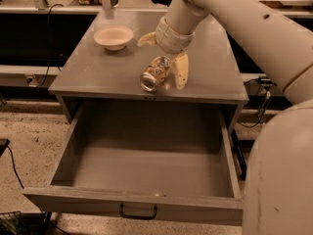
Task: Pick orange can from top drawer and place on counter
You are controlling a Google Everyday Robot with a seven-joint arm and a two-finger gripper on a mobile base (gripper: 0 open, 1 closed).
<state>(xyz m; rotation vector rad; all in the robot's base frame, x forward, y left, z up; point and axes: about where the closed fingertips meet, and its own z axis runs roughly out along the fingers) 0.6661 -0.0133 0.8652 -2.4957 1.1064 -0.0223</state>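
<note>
The orange can point(153, 75) lies on its side on the counter point(93, 72), near the front edge, with its silver round end toward the camera. My gripper point(160, 62) is just above and behind the can, with its cream fingers point(180, 71) spread apart; one stands right beside the can, the other points left toward the bowl. The top drawer point(146, 165) is pulled fully out below the counter and holds nothing. Its dark handle point(138, 212) is on the front panel.
A cream bowl point(113, 37) stands at the back left of the counter. My arm point(244, 28) reaches in from the upper right and fills the right side. Cables and a dark shelf run behind the cabinet.
</note>
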